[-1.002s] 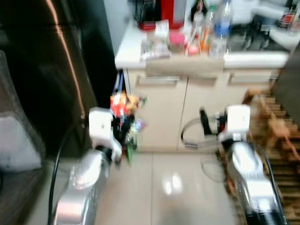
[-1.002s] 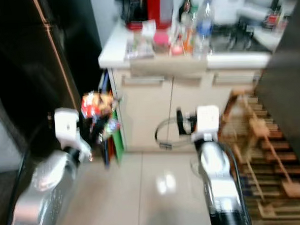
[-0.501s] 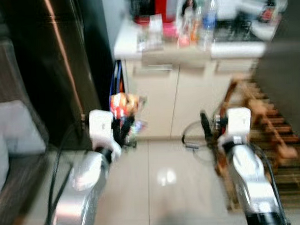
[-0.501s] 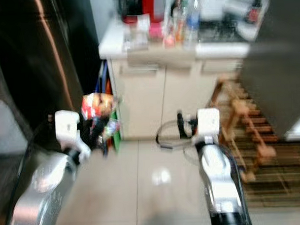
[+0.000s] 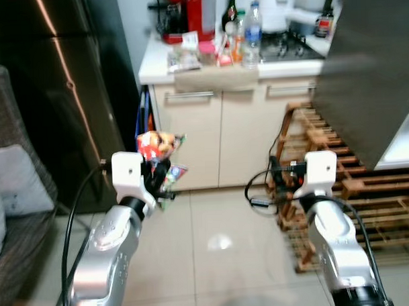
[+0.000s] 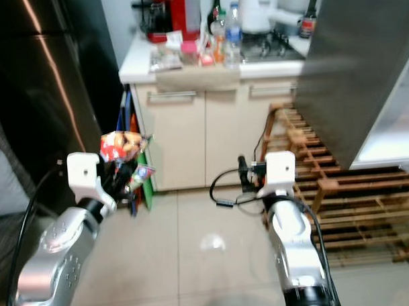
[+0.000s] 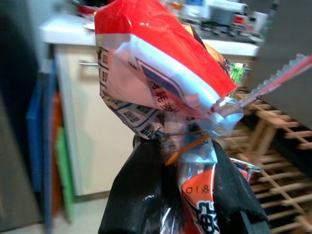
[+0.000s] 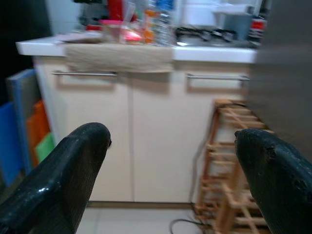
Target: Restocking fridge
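Left gripper (image 5: 158, 185) was clamped on a snack bag (image 5: 156, 145), held upright. Right gripper (image 8: 170, 161) hung with fingers spread, facing the cabinet (image 5: 221, 135).

Snack bag (image 7: 161, 87), crinkled plastic, red top, white printed panel, orange below; upright, neck pinched between the left gripper's (image 7: 180, 195) black fingers; held above the floor beside the dark fridge (image 5: 61, 91).

Pale glossy floor tiles (image 5: 221, 246) reflect a ceiling light. Ahead stand cream cabinets (image 5: 221, 135) with bar handles under a white surface (image 5: 188, 67) crowded with bottles and a red appliance (image 5: 179, 16). A dark fridge (image 5: 61, 97) stands left, a wooden rack (image 5: 325, 155) right.
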### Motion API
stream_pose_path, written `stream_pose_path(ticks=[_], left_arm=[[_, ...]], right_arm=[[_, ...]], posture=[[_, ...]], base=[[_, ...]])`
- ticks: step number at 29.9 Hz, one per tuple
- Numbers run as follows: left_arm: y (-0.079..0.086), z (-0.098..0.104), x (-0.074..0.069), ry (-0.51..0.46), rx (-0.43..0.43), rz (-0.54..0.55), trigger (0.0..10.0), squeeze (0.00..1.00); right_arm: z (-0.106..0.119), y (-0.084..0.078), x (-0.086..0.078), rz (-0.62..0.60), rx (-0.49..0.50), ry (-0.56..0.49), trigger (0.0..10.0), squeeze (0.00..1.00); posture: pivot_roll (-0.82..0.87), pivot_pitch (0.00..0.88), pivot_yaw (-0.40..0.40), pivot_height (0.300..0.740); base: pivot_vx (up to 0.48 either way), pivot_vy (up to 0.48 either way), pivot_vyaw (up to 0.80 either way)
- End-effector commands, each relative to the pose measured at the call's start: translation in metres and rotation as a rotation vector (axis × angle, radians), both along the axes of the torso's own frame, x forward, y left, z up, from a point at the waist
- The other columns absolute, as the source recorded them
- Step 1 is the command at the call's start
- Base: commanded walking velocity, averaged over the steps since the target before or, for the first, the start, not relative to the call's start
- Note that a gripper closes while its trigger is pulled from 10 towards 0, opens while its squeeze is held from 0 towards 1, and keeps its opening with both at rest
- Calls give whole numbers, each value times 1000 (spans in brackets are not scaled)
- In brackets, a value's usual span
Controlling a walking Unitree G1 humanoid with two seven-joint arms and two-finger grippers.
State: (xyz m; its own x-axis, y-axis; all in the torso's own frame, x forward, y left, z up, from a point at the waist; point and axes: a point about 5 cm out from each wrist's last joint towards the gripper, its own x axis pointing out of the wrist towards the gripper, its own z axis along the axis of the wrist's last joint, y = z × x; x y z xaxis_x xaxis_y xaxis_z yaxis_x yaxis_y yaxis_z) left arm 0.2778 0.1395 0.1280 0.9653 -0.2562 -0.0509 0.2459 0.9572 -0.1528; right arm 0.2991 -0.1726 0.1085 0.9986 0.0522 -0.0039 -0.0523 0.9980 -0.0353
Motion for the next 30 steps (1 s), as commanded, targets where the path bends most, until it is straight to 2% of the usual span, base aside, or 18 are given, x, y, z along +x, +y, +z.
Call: stream_pose_path(ticks=[1,8,15,24,30], left_arm=[[-3,6,4,-35,0,-6,10000,0],[-8,6,5,-36,-9,-12,10000,0],[-2,12,11,-52,-21,18,10000,0],[-10,15,0,-75,-73,-39,10000,0],[-13,16,-2,-102,-50,-67,10000,0]], right_arm=[[0,-1,1,-8,18,2,10000,0],[-3,1,2,-2,12,8,10000,0],[1,6,11,13,17,-6,10000,0],[1,5,11,31,3,-2,10000,0],[2,3,14,43,-6,-7,10000,0]], posture=[[-136,0,43,740],[-122,0,45,740],[-110,0,51,740],[-113,0,25,740],[-113,0,13,740]], base=[[262,-398,0],[262,-398,0],[265,-396,0],[260,-400,0],[41,-424,0]])
